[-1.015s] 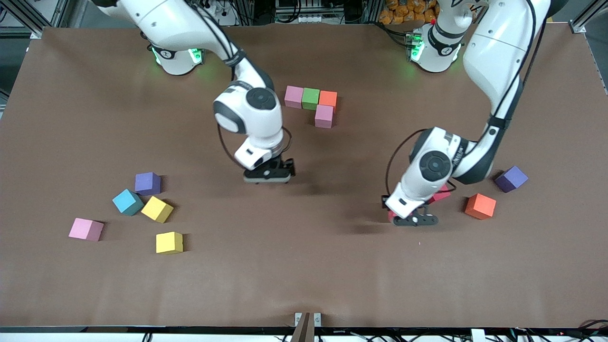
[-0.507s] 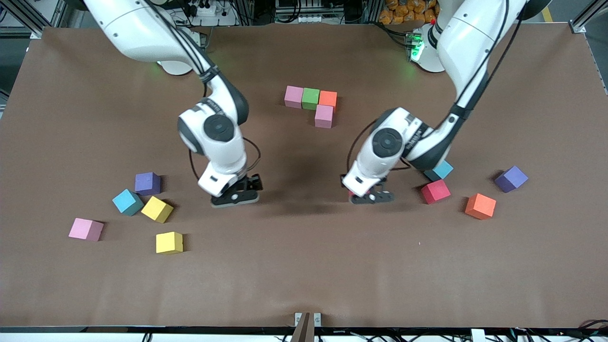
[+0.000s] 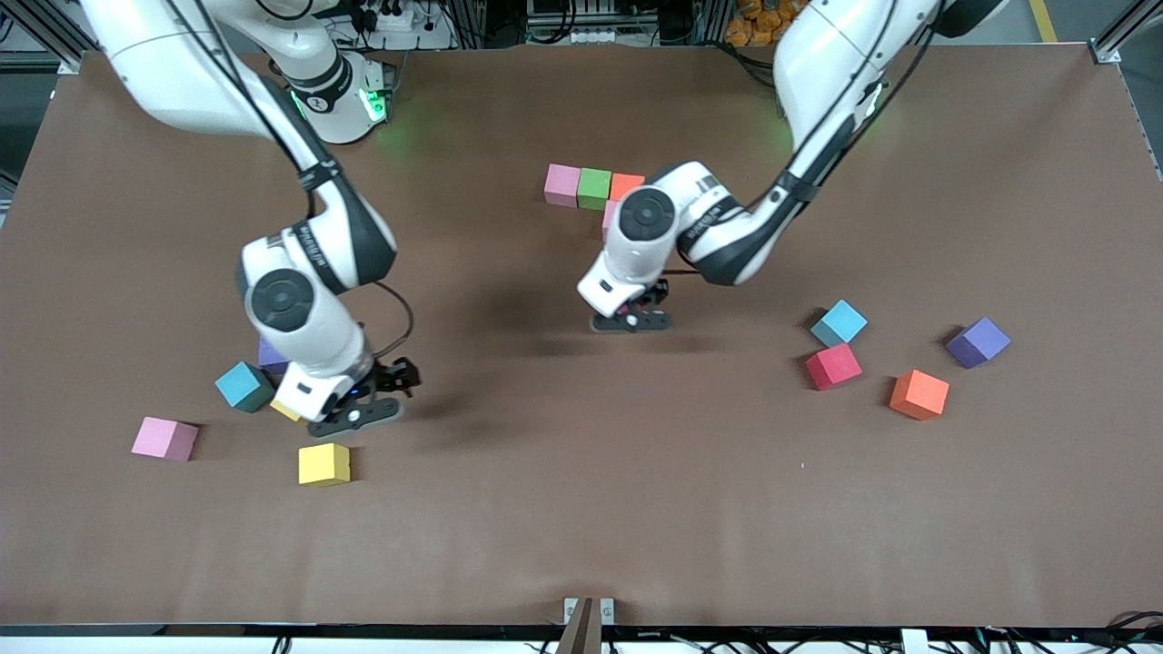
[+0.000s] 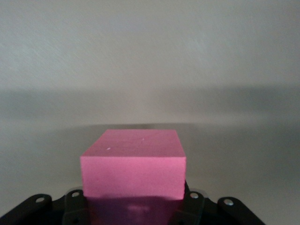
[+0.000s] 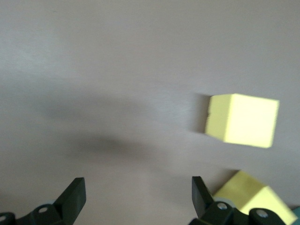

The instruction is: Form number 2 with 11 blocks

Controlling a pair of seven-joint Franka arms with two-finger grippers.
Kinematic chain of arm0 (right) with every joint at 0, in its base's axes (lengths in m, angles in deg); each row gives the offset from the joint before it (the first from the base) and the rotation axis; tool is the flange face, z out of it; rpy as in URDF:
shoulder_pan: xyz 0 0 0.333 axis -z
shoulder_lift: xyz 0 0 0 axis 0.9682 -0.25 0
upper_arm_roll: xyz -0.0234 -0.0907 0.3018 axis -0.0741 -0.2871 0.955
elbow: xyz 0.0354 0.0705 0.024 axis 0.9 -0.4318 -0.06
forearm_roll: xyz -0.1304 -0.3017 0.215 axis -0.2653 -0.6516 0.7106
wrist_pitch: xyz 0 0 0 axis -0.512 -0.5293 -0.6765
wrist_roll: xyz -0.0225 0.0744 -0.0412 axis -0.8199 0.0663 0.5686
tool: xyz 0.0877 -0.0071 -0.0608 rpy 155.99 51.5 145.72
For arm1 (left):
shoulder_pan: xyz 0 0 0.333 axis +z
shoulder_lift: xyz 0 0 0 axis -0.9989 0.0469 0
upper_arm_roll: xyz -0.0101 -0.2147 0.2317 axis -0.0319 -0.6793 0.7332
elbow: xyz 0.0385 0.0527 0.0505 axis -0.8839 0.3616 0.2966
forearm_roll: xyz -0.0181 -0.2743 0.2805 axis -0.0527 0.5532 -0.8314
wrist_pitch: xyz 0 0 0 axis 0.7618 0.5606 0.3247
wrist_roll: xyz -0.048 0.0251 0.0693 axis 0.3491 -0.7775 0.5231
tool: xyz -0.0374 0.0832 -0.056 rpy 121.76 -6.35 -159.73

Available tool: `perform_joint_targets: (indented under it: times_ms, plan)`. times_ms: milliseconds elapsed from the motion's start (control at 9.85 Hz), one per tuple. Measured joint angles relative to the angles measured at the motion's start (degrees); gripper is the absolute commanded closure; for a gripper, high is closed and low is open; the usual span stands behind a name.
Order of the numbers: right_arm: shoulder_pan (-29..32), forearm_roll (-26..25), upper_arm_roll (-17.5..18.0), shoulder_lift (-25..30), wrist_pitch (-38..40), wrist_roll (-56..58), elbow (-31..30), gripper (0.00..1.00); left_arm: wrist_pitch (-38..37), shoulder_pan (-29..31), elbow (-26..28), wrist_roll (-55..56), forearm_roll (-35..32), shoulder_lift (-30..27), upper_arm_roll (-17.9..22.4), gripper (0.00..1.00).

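Blocks are being gathered: a red block (image 4: 133, 171) is clamped in the left gripper (image 3: 633, 320), carried over bare table near the started row (image 3: 594, 186). Placement below the pink block is judged next. The right gripper (image 3: 356, 416), spread wide, hangs over yellow blocks (image 3: 323, 463).
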Motion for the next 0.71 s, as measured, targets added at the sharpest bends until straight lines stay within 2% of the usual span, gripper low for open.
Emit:
perform_joint_targets:
  times_ms: [203, 406, 710]
  plan:
    - [0.45, 2.22, -3.28, -0.32, -0.95, 7.47, 1.06, 0.0, -0.05, -0.9, 1.75, 0.0, -0.01, 0.28, -0.03, 1.0]
    - [0.64, 3.43, -5.87, -1.96, -5.89, 13.8, 1.39, 0.0, -0.05, -0.98, 3.7, 0.0, -0.01, 0.29, -0.12, 1.0]
    - [2.01, 4.89, -6.9, -7.67, -15.04, 17.8, 1.49, 0.0, -0.02, -0.79, 5.34, 1.01, -0.02, -0.7, -1.52, 1.0]
